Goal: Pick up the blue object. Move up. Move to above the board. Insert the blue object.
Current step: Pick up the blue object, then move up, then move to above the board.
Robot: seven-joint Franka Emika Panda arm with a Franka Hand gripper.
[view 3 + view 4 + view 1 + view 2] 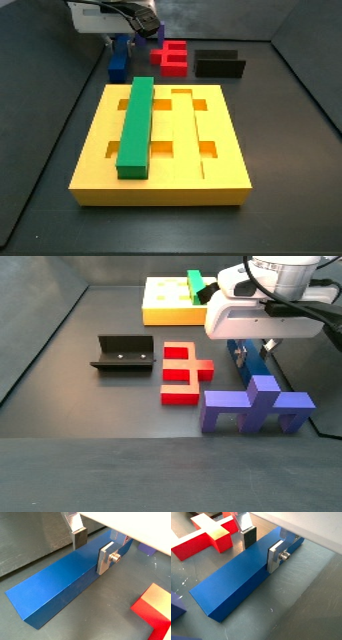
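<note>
Closest to your wrist cameras lies the blue object (57, 587) — a long dark blue bar flat on the grey floor, seen along its length in both wrist views (241, 582). Your gripper (93, 548) straddles it near its middle: one silver finger (105, 558) sits against one long side, the dark-padded finger (79, 537) stands at the other side, so the jaws are parted about the bar's width. The pads actually press on it.

Going left to right in a side view, you find the fixture (123, 353), then the red piece (185, 371), then the purplish-blue pronged piece (257, 406) in front of the bar.

Well apart lies the board (100, 165) — yellow, grooved, with the green bar (136, 128) seated in one groove.
</note>
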